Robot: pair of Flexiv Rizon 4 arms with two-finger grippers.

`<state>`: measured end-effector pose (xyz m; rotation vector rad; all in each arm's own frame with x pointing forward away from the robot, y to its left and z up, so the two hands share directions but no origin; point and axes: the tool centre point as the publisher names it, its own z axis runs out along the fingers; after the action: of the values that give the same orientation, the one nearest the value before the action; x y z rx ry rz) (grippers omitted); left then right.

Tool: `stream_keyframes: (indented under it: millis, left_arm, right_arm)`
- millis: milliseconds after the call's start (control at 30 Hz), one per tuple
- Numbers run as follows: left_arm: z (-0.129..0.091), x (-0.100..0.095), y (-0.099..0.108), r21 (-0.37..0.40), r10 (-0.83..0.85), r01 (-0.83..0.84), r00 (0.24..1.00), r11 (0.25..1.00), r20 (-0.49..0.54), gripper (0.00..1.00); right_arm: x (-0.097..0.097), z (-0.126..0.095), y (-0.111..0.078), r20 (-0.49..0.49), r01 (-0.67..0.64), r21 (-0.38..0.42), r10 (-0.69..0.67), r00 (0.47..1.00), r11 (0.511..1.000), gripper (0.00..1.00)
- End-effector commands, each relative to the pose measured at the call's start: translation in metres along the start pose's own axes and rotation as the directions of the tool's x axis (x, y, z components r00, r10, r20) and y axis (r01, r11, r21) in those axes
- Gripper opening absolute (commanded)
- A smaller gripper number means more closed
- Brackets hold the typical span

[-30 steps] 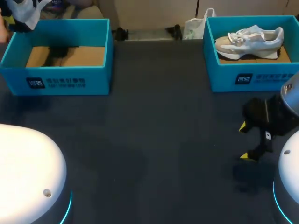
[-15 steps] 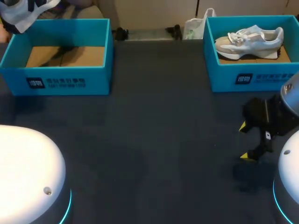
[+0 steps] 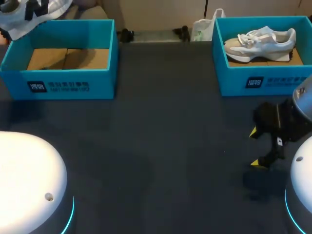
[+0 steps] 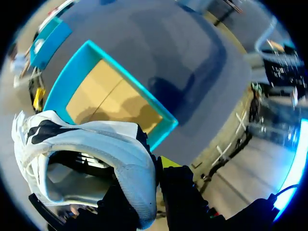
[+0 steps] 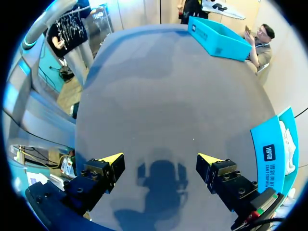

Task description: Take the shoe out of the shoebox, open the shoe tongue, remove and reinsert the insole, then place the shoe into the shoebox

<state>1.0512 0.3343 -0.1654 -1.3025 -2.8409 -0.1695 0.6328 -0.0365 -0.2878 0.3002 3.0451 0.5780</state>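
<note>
Hanging over the far corner of the left box [image 3: 58, 73], the white shoe [image 4: 96, 139] with black markings is off the surface [image 3: 161, 146], its opening facing the wrist camera. The left gripper [image 4: 153, 183] is clamped on the shoe's heel, one finger on each side. The left box shows only its cardboard floor. The right gripper [image 3: 256, 147] sits low over bare surface, fingers spread wide with nothing between them, just in front of the right box [image 3: 234, 80], where a pale sneaker [image 3: 261, 41] sits upright.
</note>
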Motion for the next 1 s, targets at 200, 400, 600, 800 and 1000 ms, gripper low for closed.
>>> stream_keyframes:
  millis: [200,400,600,800,1000]
  left_arm:
    - [-0.003,0.007,0.004,0.021,0.350,-0.351,0.936,0.936,0.034,0.00]
    - [-0.005,0.005,0.007,-0.015,0.417,-0.417,0.909,0.909,0.028,0.00]
    - [-0.006,0.003,0.011,-0.103,0.541,-0.539,0.841,0.836,-0.005,0.00]
    - [0.009,0.003,0.009,-0.139,0.575,-0.575,0.817,0.806,-0.043,0.00]
    - [0.043,-0.005,0.008,-0.125,0.570,-0.578,0.816,0.806,-0.097,0.00]
  right_arm:
    - [0.002,0.000,0.000,0.003,0.000,0.002,0.000,1.000,1.000,1.00]
    - [0.002,0.000,0.000,0.003,0.000,0.002,0.000,1.000,1.000,1.00]
    - [0.002,0.000,0.000,0.003,0.000,0.002,0.000,1.000,1.000,1.00]
    - [0.002,0.000,0.000,0.003,0.000,0.002,0.000,1.000,1.000,1.00]
    - [0.002,0.000,0.000,0.003,0.000,0.002,0.000,1.000,1.000,1.00]
